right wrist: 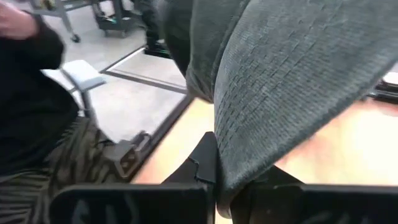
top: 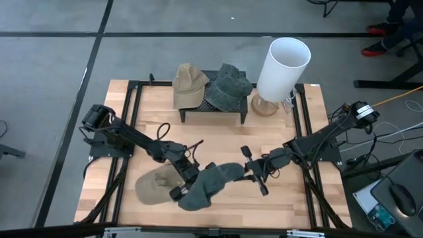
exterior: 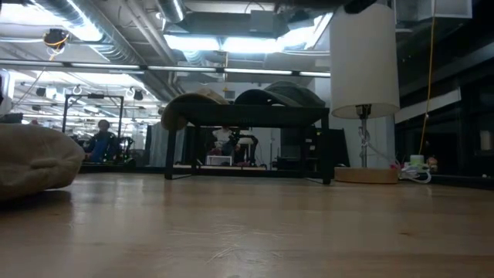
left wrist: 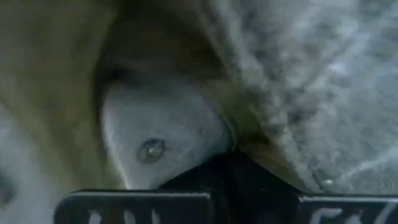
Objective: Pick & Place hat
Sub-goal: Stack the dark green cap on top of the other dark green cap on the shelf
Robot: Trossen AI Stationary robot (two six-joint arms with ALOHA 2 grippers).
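Both grippers: left gripper (top: 180,192) and right gripper (top: 246,170) clamped on grey hat (top: 211,183), near worktop's front edge.
Tip: lift together, clear tan hat (top: 153,186).

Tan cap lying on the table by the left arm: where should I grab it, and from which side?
Take the tan cap by the rim of its exposed side, coming from above on the left. Its other side lies under the grey hat, which the left gripper and right gripper hold shut, so that side looks blocked.
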